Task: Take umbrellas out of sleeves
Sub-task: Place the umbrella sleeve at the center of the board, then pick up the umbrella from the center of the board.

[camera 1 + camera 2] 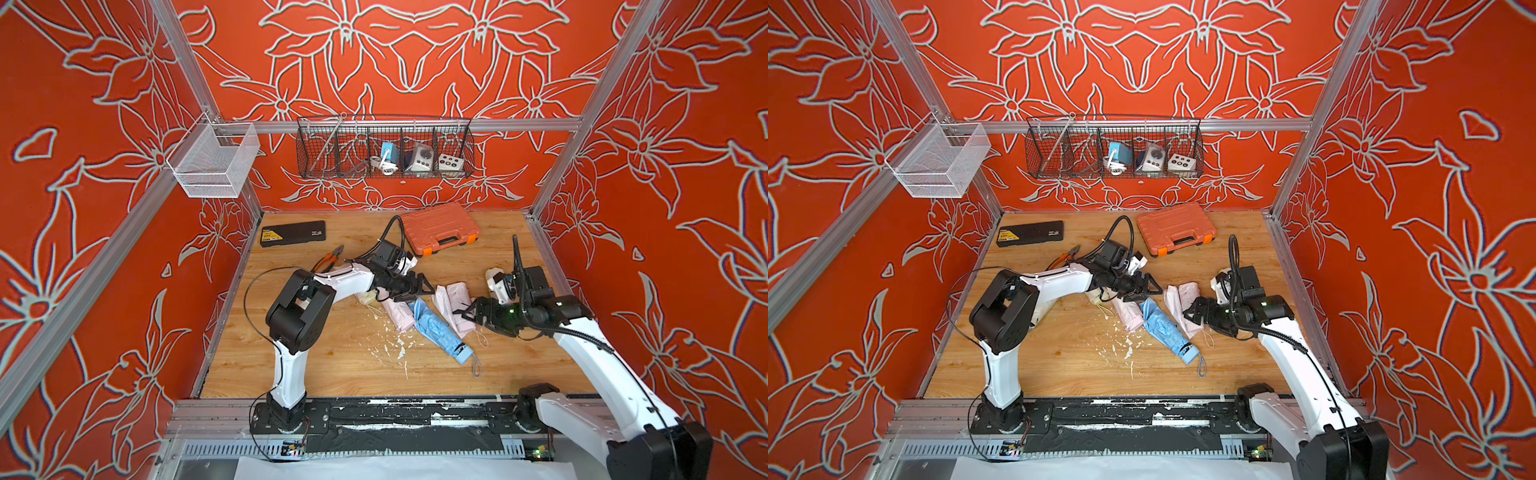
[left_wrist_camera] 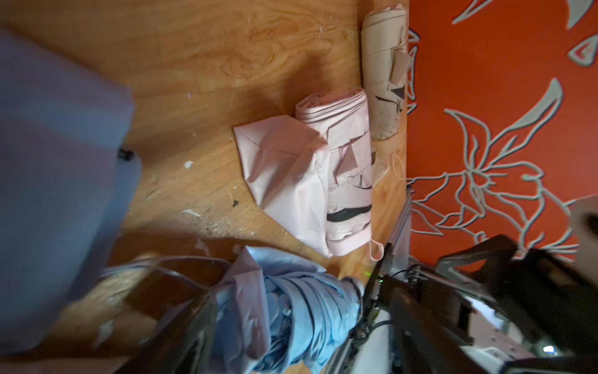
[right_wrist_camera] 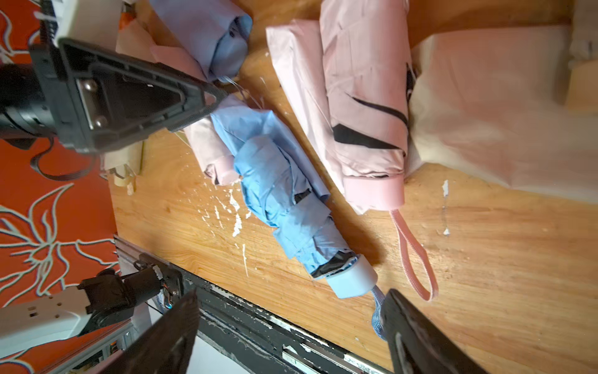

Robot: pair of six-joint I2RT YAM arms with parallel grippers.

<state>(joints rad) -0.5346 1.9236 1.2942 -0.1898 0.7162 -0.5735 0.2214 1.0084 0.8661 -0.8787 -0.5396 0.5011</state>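
Left end effector [image 1: 415, 292] and right end effector [image 1: 466, 311] both gape wide, holding nothing, light blue umbrella [image 1: 436, 332] unsleeved on worktop [image 1: 332, 365] between them, its wrist cord [image 3: 377, 311] lying loose, clear of the right one's fingers.

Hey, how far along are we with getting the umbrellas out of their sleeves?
Done: the blue umbrella and a pink umbrella lie bare beside the blue sleeve and pink sleeve; a cream umbrella by the wall looks bare too. In hand: nothing, the left tool and right tool are both open. Left: a smooth pink roll next to the blue umbrella looks still sleeved; others are hidden.
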